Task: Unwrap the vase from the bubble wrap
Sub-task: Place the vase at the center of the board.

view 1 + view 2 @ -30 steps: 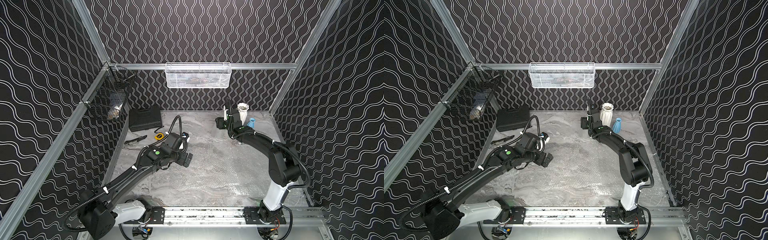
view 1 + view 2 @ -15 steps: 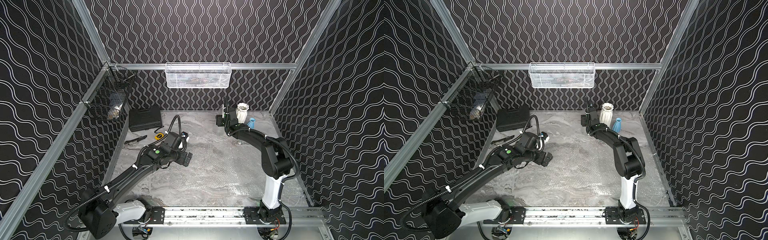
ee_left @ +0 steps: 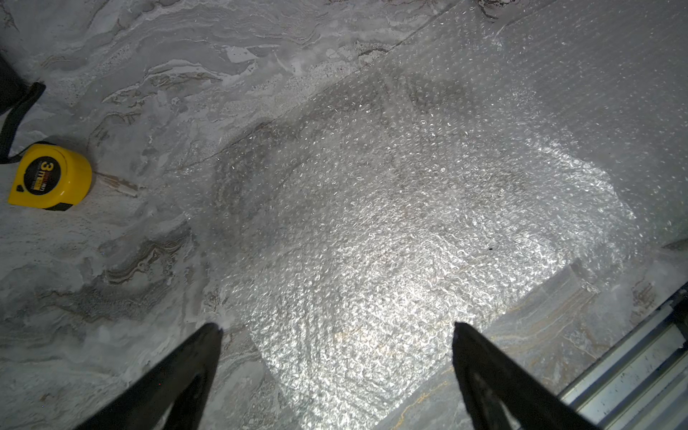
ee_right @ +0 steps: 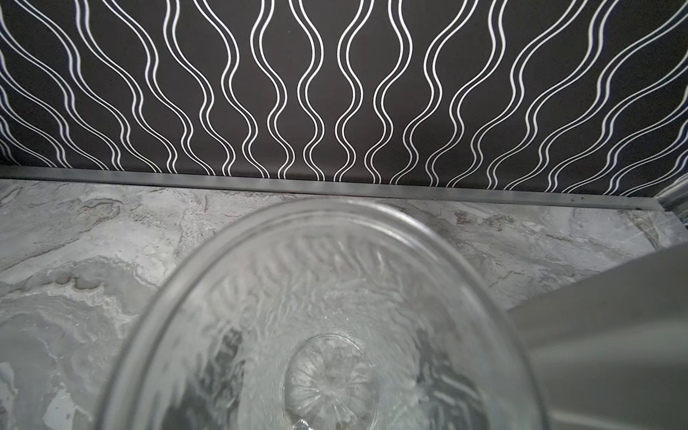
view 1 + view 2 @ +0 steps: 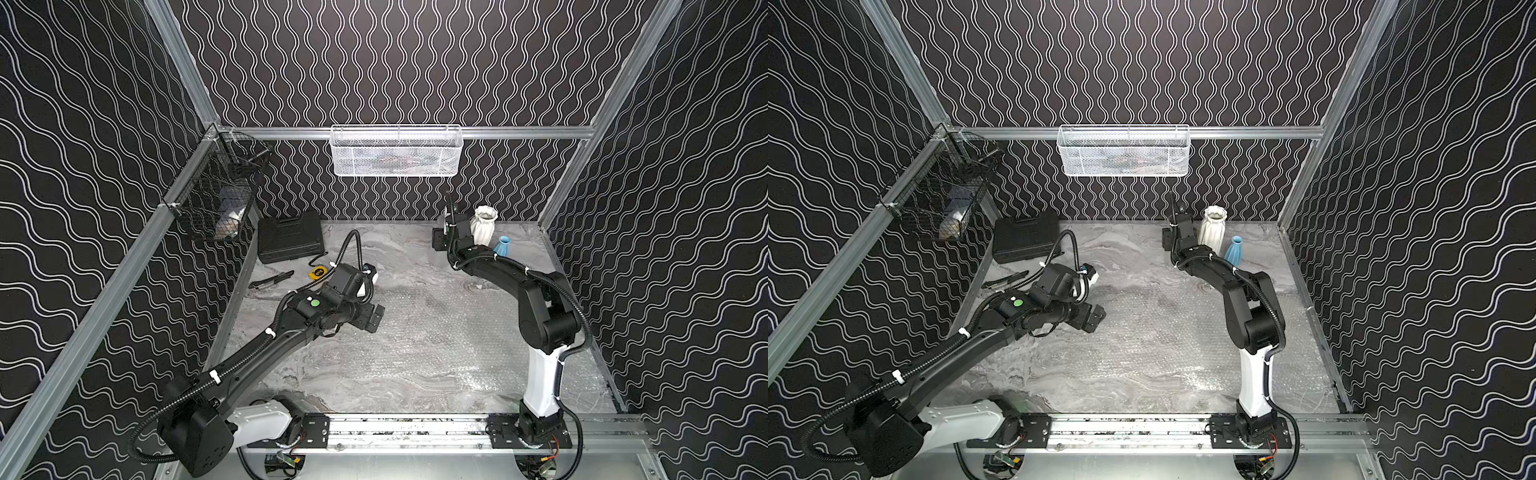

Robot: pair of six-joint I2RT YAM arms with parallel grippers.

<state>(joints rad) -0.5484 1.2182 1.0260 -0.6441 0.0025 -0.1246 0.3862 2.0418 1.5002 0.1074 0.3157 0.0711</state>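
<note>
The right arm's elbow has been moved left and toward the back since a second ago, while the right gripper (image 5: 451, 232) has been kept at the far right of the table (image 5: 395, 257). The left arm has not been moved. Just below the right wrist camera a clear glass vase (image 4: 335, 335) is seen mouth-up, with no wrap on it. The jaws are hidden there, so a grip on it cannot be confirmed. A white ribbed vase (image 5: 484, 224) stands just to the right of the gripper, with a small blue vase (image 5: 503, 245) beyond that, slightly nearer. The bubble wrap (image 5: 436, 332) is spread flat across the middle of the table, beneath the left gripper (image 3: 337, 327), which is held wide open and empty. The step is judged to be the setting-down of the glass vase. It should be lowered upright until its base is borne by the table and kept clear of the white ribbed vase. It should then be released slowly, and the gripper withdrawn straight upward.
</note>
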